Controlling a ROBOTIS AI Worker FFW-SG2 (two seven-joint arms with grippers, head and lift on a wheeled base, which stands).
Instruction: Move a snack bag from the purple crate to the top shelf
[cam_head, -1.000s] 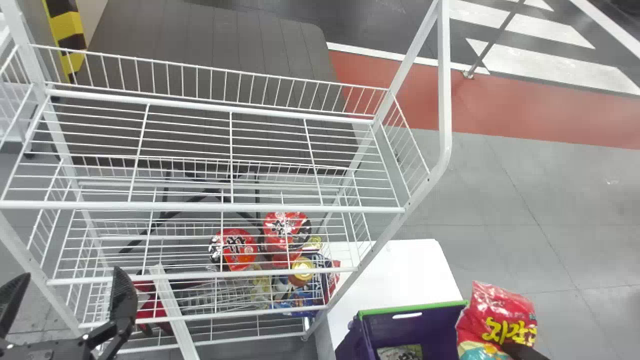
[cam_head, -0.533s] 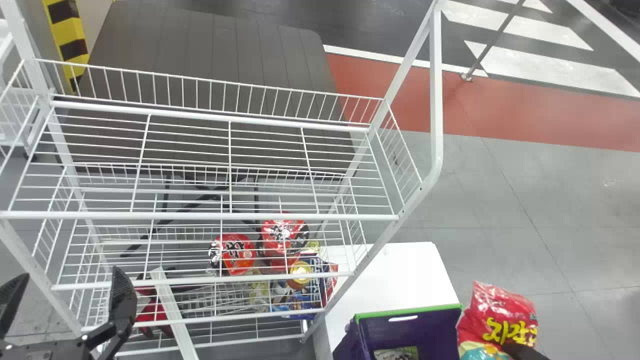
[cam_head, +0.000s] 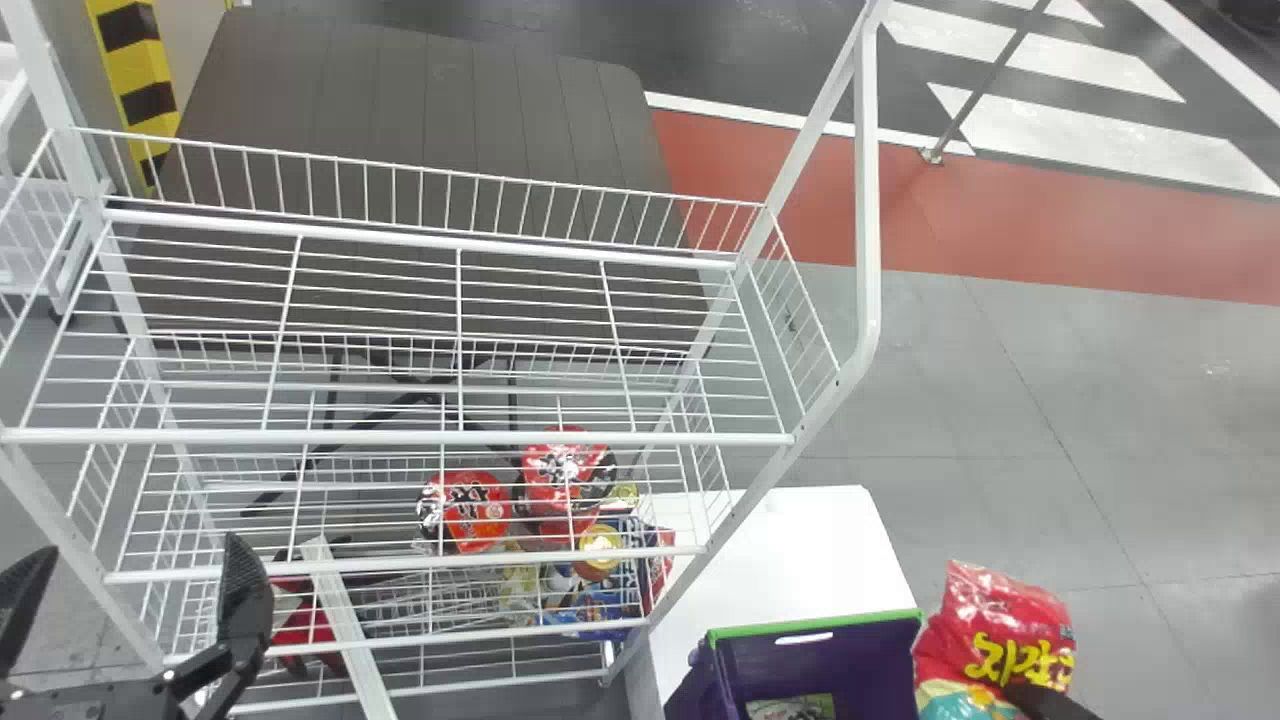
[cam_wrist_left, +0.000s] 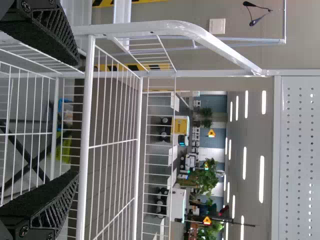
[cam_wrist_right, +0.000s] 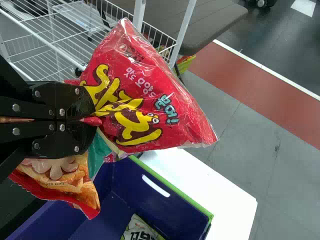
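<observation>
At the lower right of the head view my right gripper (cam_head: 1035, 695) holds the red snack bag (cam_head: 1000, 630), just right of the purple crate (cam_head: 815, 660). In the right wrist view the right gripper (cam_wrist_right: 92, 120) is pinched shut on the edge of the red bag (cam_wrist_right: 150, 95), above the crate (cam_wrist_right: 135, 187). My left gripper (cam_head: 125, 610) stands open and empty at the lower left, before the rack. Its two fingers stand wide apart in the left wrist view, the left gripper (cam_wrist_left: 55, 120) facing the wire rack. The top shelf (cam_head: 400, 437) holds nothing.
Lower rack levels hold red packages (cam_head: 468, 510) and other packs. A white surface (cam_head: 790, 540) lies beside the crate, and another bag (cam_wrist_right: 140, 230) is inside it. The rack's right post (cam_head: 867, 200) rises between the top shelf and the open floor on the right.
The rack, crate and floor have shifted slightly in the head view, the top shelf's front rail sitting lower than before. The right gripper keeps its hold on the bag; both arms look nearly still.
</observation>
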